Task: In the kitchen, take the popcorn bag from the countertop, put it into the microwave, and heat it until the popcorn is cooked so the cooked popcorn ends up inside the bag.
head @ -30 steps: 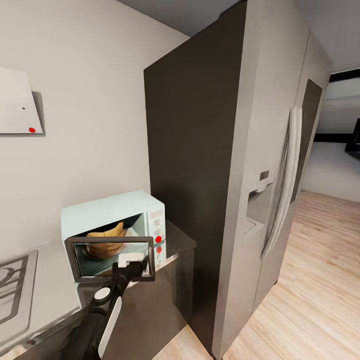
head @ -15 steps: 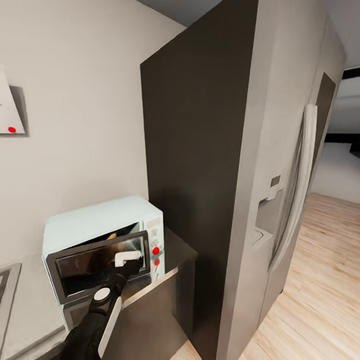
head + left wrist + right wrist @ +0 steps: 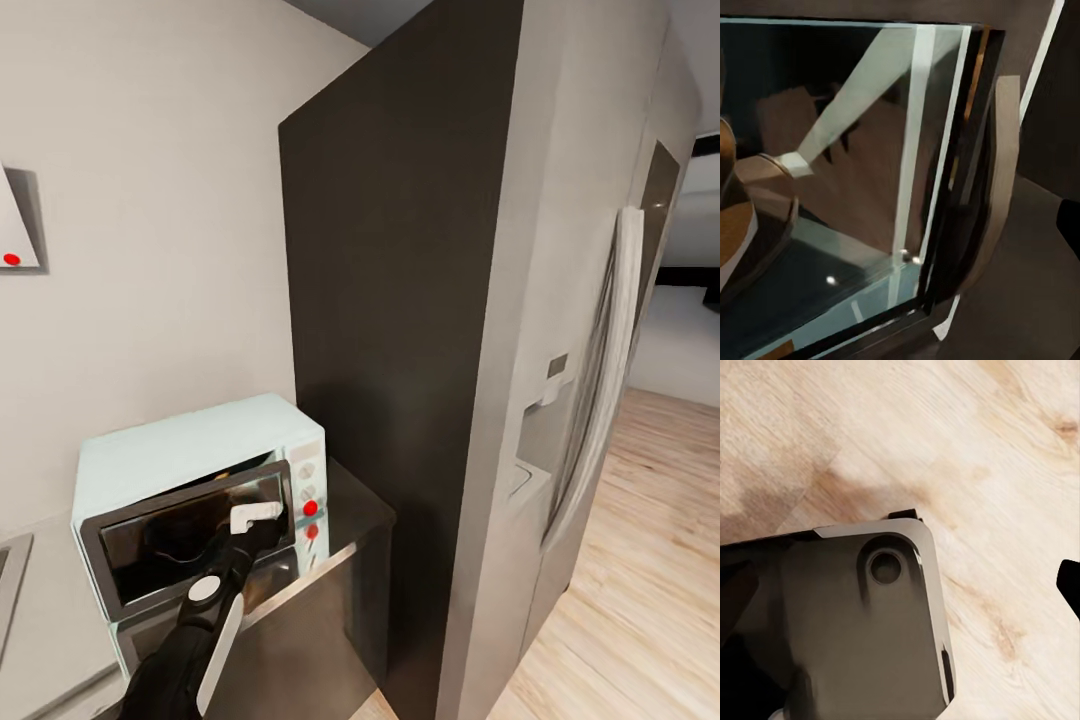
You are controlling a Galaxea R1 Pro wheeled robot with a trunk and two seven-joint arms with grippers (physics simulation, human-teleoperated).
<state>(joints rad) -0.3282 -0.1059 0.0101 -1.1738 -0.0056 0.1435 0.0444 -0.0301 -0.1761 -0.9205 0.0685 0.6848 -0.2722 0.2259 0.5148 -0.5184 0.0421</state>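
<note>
Nearest in the head view, the black and white left arm rises from the lower edge toward the pale mint-white boxy microwave (image 3: 190, 455), and its white-tipped left end effector (image 3: 254, 517) rests against the face of the microwave's dark glass door (image 3: 190, 540), close to the door's right edge; whether its fingers are spread or closed cannot be told. The door stands almost closed, tilted slightly with a narrow gap along its top. In the left wrist view the glass pane sits very close, and behind it a tan-brown burlap-like popcorn bag (image 3: 739, 217) shows on the pale floor of the microwave's cavity, so the bag is inside the oven. Just right of the door is the panel of round knobs with a small red light (image 3: 311, 508). The microwave stands on the grey brushed-metal counter (image 3: 355, 510) above dark glossy cabinet fronts. Directly to the right a tall dark grey refrigerator (image 3: 480, 350) rises with a long pale handle and a dispenser recess on its front. Beyond it lies a light wooden plank floor (image 3: 640, 560). In the right wrist view a dark rounded part of the robot's body (image 3: 855, 622) hangs over the same wooden floor; the right end effector's state cannot be told.
</note>
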